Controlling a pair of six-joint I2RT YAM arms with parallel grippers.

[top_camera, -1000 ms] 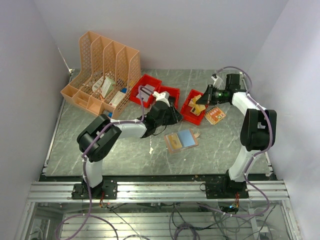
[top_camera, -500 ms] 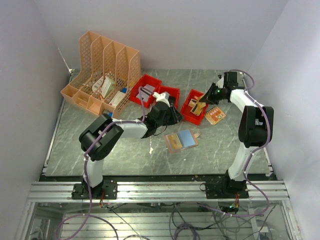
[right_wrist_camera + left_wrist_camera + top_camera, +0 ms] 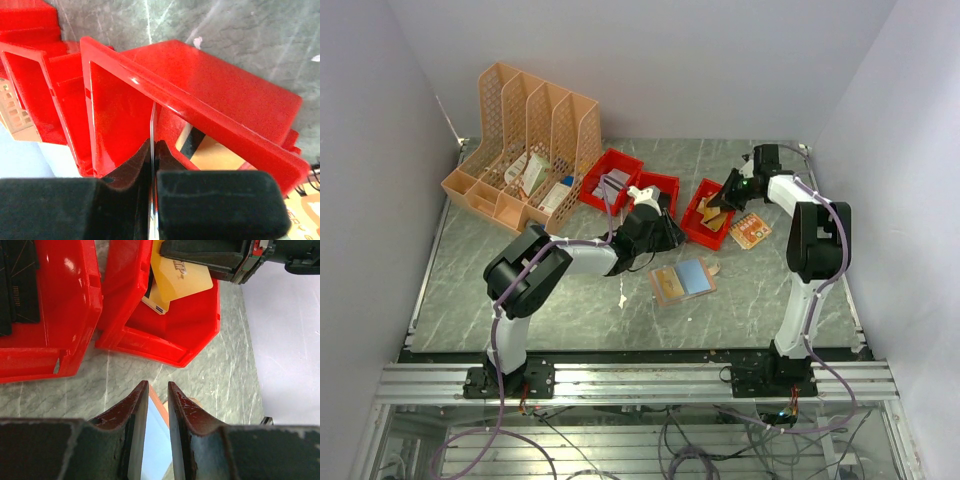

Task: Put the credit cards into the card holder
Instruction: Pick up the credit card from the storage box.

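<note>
The table (image 3: pixel 549 315) under me was grey-green stone-patterned sheet with pale veins, edged by a dark frame. An aluminium rail (image 3: pixel 640 382) ran along its near edge, where my bases were bolted. Plain pale walls (image 3: pixel 700 70) closed in the back and both sides.

An orange lattice rack (image 3: pixel 525 150) stood in the back left corner. Three red bins ran in a row to its right: the left bin (image 3: pixel 625 158), the middle bin (image 3: pixel 70 330) and the right bin (image 3: pixel 165 342).

The card holder (image 3: pixel 670 284) lay flat on the table in front of the bins, near the middle and between my two arms. Its salmon half was on the left, with a blue rectangle on its right half. A small white scrap (image 3: pixel 622 298) lay on the table just left of it. A small orange spiral-bound notebook lay on the table just right of the right bin.

My left gripper (image 3: pixel 158 387) hung over the holder's back edge, pointing toward the right bin. Its jaws stood a narrow gap apart, and the holder's blue face and orange edge showed through that gap. I saw nothing pinched there.

My right gripper (image 3: pixel 152 147) reached over the right bin, its jaws pressed together on a yellow card (image 3: pixel 177 277). In my right wrist view only the card's thin edge showed between the pads. Another card with a black stripe (image 3: pixel 155 304) lay in that bin beneath it.
</note>
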